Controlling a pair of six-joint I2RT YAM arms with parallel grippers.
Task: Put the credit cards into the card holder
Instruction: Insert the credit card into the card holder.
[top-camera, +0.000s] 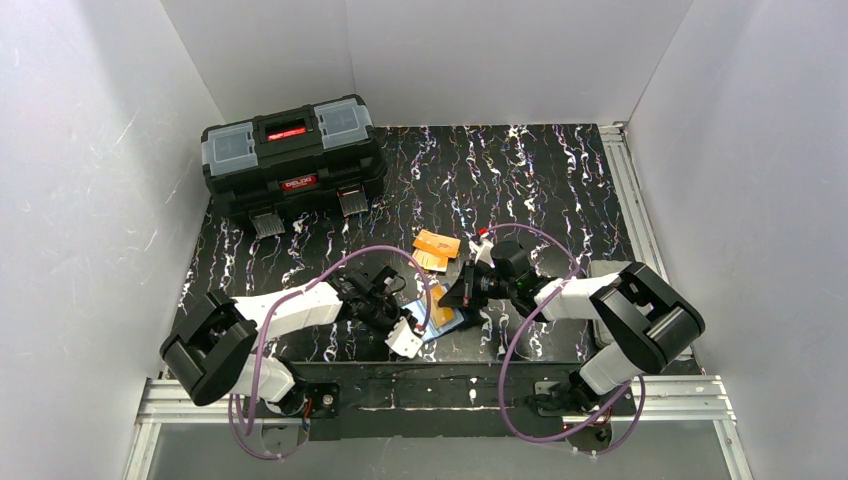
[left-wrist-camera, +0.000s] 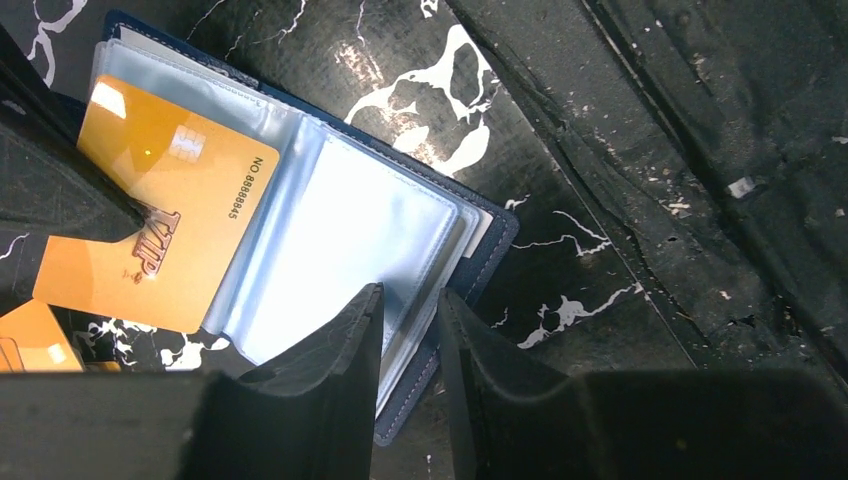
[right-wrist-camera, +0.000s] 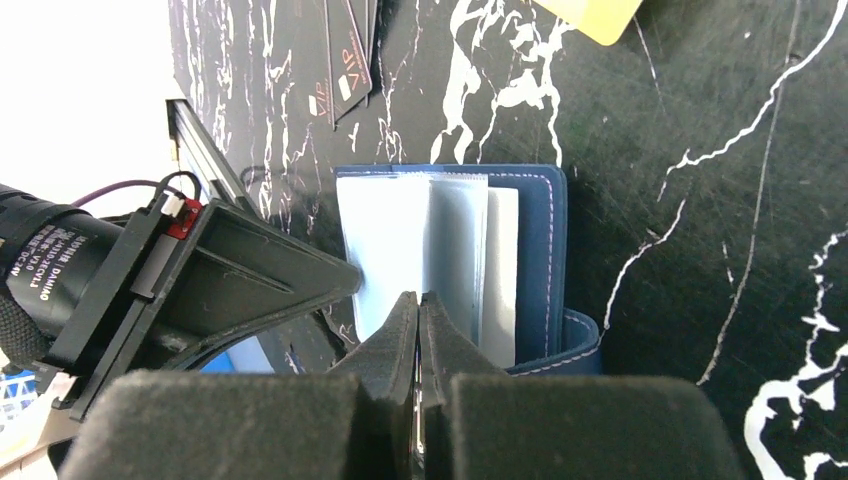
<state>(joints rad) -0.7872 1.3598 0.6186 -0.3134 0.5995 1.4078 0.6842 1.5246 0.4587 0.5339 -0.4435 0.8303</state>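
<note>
step: inserting orange card
card holder: open flat between grippers
right gripper: clamped on orange card
left gripper: narrow, astride card holder edge, grip unclear
next: align to pocket mouth, slide in

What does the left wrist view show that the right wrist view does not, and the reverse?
Only the left wrist view: the orange VIP card face-on, one end at the clear pockets, with a dark finger overlapping it. Only the right wrist view: the snap tab and the right gripper, shut. Both: the open card holder on the marbled table, with the left gripper at its edge.
</note>
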